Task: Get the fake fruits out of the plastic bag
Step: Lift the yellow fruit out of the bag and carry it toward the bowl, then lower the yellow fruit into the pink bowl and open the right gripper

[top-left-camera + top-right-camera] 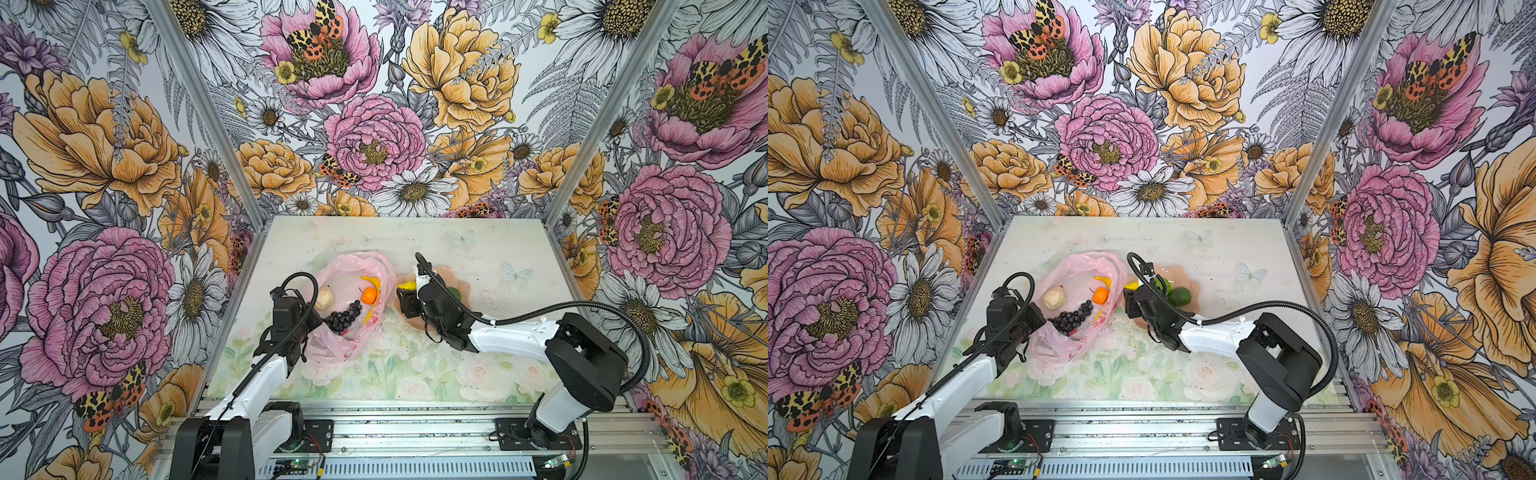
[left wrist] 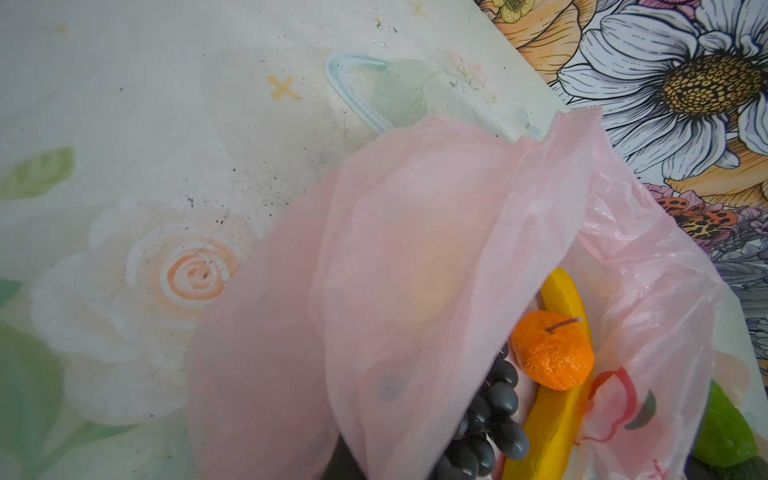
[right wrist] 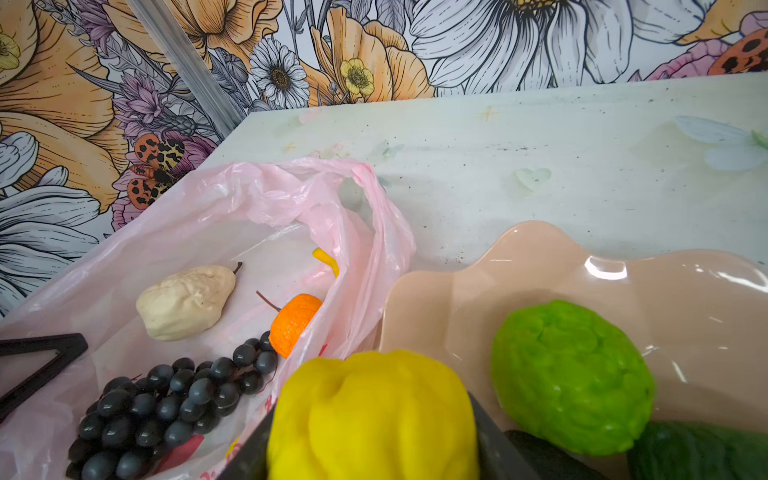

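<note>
The plastic bag [image 1: 353, 266] lies on the bench [image 1: 498, 249] between its left edge and its middle, with its mouth turned upward. The left hand [image 1: 312, 323] is clenched on the bag's near rim, on the side toward the bench's left edge. In the left wrist view the pink film rises right up to the camera. This suggests the rim is lifted to hold the mouth wide so the other arm can reach in.

That opening lays bare the beige piece [image 1: 324, 298], the grape bunch [image 1: 345, 316], the orange [image 1: 369, 295] and the banana [image 1: 372, 282].

The right hand [image 3: 374, 451] grasps the lobed yellow fruit between its dark jaws. It hangs over the edge of the peach dish [image 3: 540, 266], which sits just beside the bag at the bench's middle. The dish seems to be the collecting place, since the lime [image 3: 571, 374] and the avocado [image 3: 698, 455] already lie in it. By my reading the yellow fruit is about to be set down there, leaving four fruits in the bag.
</note>
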Action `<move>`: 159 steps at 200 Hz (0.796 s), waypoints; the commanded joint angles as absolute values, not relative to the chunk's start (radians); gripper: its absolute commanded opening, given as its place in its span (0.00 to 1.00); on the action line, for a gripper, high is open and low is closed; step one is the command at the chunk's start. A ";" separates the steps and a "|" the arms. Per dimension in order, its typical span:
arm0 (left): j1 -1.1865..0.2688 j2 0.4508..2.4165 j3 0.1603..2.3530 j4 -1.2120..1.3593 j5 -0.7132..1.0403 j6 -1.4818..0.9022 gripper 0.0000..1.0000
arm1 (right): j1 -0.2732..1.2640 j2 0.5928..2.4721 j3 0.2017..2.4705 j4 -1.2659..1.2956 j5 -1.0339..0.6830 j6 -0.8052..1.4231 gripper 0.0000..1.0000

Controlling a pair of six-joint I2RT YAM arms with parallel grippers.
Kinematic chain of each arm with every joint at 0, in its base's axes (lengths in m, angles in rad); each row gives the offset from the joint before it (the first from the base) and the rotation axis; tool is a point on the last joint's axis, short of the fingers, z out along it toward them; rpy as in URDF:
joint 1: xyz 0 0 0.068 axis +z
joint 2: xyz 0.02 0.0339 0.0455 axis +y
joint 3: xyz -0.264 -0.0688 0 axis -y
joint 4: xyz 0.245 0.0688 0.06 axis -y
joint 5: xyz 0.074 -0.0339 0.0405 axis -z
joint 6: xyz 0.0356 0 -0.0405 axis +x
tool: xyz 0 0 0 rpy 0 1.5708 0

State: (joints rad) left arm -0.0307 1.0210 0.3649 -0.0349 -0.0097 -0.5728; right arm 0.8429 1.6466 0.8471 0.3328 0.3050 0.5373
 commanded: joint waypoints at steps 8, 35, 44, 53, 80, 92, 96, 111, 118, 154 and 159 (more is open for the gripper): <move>-0.040 1.011 0.354 -0.005 -0.017 -0.558 0.00 | 0.838 1.708 0.837 0.480 0.358 0.551 0.54; -0.040 1.006 0.351 -0.007 -0.020 -0.559 0.00 | 0.835 1.748 0.832 0.542 0.385 0.568 0.54; -0.040 1.005 0.352 -0.007 -0.020 -0.558 0.00 | 0.835 1.758 0.831 0.555 0.388 0.572 0.54; -0.040 1.006 0.351 -0.005 -0.020 -0.558 0.00 | 0.833 1.766 0.830 0.569 0.389 0.574 0.55; -0.040 1.006 0.351 -0.006 -0.020 -0.558 0.00 | 0.831 1.798 0.827 0.602 0.398 0.569 0.55; -0.040 1.005 0.352 -0.008 -0.021 -0.558 0.00 | 0.828 1.814 0.825 0.613 0.398 0.572 0.56; -0.039 1.004 0.351 -0.008 -0.021 -0.557 0.00 | 0.827 1.820 0.826 0.616 0.399 0.573 0.56; -0.040 1.003 0.351 -0.008 -0.023 -0.558 0.00 | 0.822 1.837 0.830 0.627 0.395 0.576 0.56; -0.041 1.003 0.350 -0.008 -0.022 -0.558 0.00 | 0.822 1.844 0.830 0.633 0.396 0.574 0.56; -0.040 1.007 0.352 -0.008 -0.023 -0.558 0.00 | 0.810 1.870 0.832 0.653 0.358 0.574 0.61; -0.040 1.009 0.353 -0.008 -0.023 -0.558 0.00 | 0.811 1.871 0.833 0.653 0.355 0.574 0.63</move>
